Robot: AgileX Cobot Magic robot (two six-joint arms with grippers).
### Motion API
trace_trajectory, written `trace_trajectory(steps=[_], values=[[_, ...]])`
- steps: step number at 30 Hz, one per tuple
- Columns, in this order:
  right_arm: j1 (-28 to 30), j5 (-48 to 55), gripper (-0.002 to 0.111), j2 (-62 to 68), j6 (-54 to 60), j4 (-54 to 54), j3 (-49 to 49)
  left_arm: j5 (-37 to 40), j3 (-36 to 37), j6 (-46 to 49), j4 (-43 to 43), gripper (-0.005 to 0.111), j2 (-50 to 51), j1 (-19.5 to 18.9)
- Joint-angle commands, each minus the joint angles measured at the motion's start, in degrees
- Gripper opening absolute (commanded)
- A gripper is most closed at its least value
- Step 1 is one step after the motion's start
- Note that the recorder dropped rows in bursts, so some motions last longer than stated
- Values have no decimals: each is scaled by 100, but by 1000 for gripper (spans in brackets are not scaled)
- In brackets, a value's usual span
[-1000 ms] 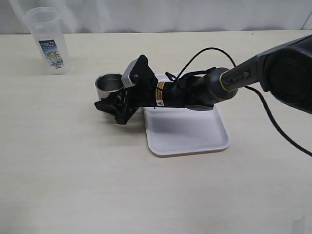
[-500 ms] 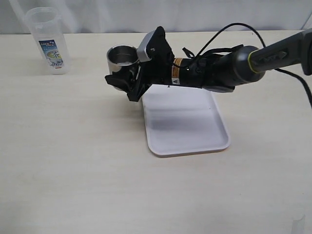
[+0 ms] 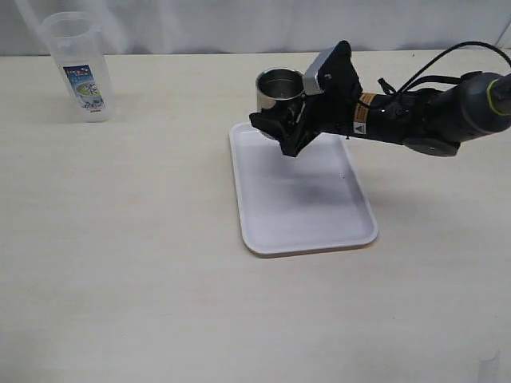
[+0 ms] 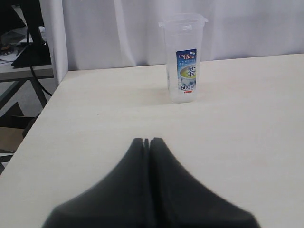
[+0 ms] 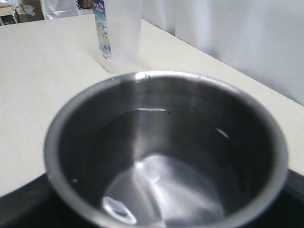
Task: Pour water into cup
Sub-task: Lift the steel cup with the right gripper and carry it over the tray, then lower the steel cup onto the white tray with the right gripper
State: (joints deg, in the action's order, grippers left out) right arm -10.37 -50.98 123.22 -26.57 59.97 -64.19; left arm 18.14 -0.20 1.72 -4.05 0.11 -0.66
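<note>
exterior: right gripper point(image 3: 277, 121) clamps the shiny steel cup point(image 3: 279, 86) by its wall, upright, at the tray point(image 3: 311, 215)'s 11 o'clock corner. plastic container point(image 3: 77, 68) sits at the table's 10 o'clock.
left wrist: left gripper point(image 4: 147, 142) closed, empty.
right wrist: cup looks light, stiff and slick, so i'd squeeze mid-wall.
</note>
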Motion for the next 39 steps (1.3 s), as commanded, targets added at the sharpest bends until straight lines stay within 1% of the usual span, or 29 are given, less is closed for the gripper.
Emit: trace_trajectory(steps=[1,6,12,18,25,39], values=[[288,-403,4,-110,238,-56,155,-50,20,-11,10,0,-11,-25],[491,-431,4,-41,393,-56,239,-50,20,-11,10,0,-11,-25],[491,-594,4,364,655,-171,239,-50,20,-11,10,0,-11,-25],[491,-684,4,661,897,-525,239,-50,20,-11,10,0,-11,-25],[491,-914,4,924,967,-540,239,-50,20,-11,10,0,-11,-25],[491,-917,4,997,1096,-550,239,-50,20,-11,10,0,-11,-25]])
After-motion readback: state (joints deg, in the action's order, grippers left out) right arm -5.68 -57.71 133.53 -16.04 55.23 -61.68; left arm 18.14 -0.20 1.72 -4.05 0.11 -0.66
